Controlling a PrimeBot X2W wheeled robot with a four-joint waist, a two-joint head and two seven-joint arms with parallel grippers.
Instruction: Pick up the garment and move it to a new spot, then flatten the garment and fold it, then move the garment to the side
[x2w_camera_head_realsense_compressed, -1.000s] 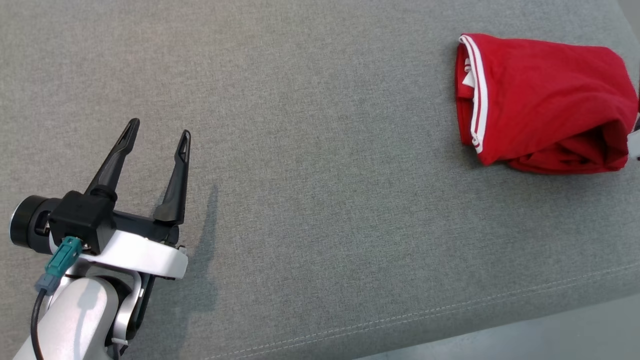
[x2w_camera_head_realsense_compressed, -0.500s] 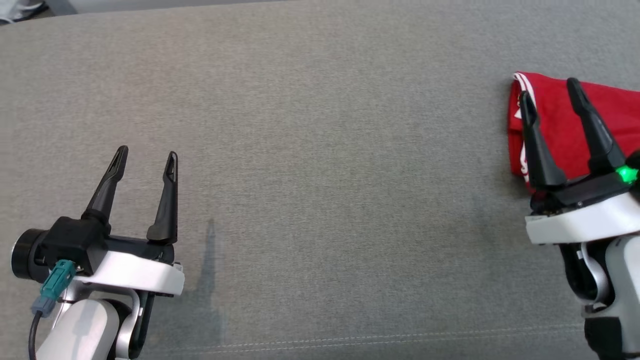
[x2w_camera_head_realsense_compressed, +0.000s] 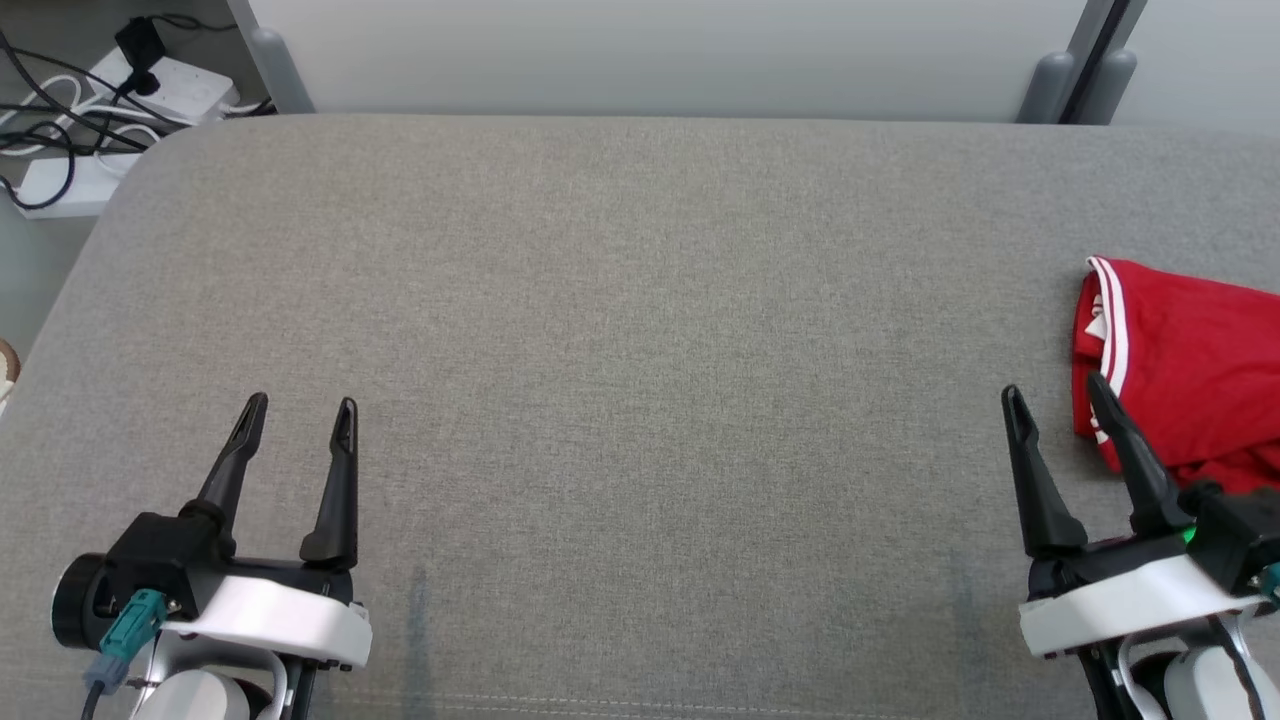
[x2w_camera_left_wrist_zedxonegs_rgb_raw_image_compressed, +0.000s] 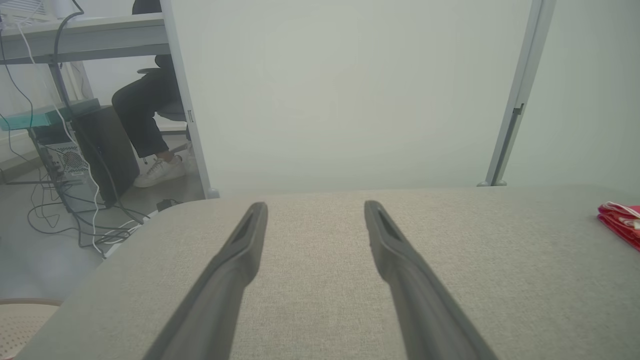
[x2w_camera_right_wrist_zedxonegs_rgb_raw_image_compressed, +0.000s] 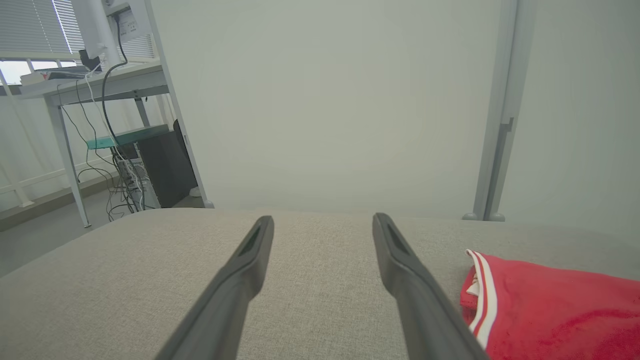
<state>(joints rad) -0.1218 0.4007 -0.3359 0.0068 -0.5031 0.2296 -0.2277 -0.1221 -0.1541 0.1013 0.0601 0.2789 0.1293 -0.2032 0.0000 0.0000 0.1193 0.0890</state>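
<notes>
The left pincer (x2w_camera_head_realsense_compressed: 303, 400) and right pincer (x2w_camera_head_realsense_compressed: 1052, 385) gape empty, the red garment (x2w_camera_head_realsense_compressed: 1190, 350) (white-striped) lying just beside the right one.

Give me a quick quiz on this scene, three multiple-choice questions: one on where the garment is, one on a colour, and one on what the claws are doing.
1. Where does the red garment lie on the grey cushion?
A. in the middle
B. at the robot's far left
C. at the robot's right edge

2. What colour are the stripes on the garment's trim?
A. white
B. black
C. yellow

3. How do the left claw and the right claw stand?
A. both shut
B. both open and empty
C. right shut on the garment

Answers:
1 C, since it sits at the right side of the head view, just past the right claw.
2 A, since two white lines run along the red edge.
3 B, since each pair of fingers is spread with only cushion between them.
</notes>
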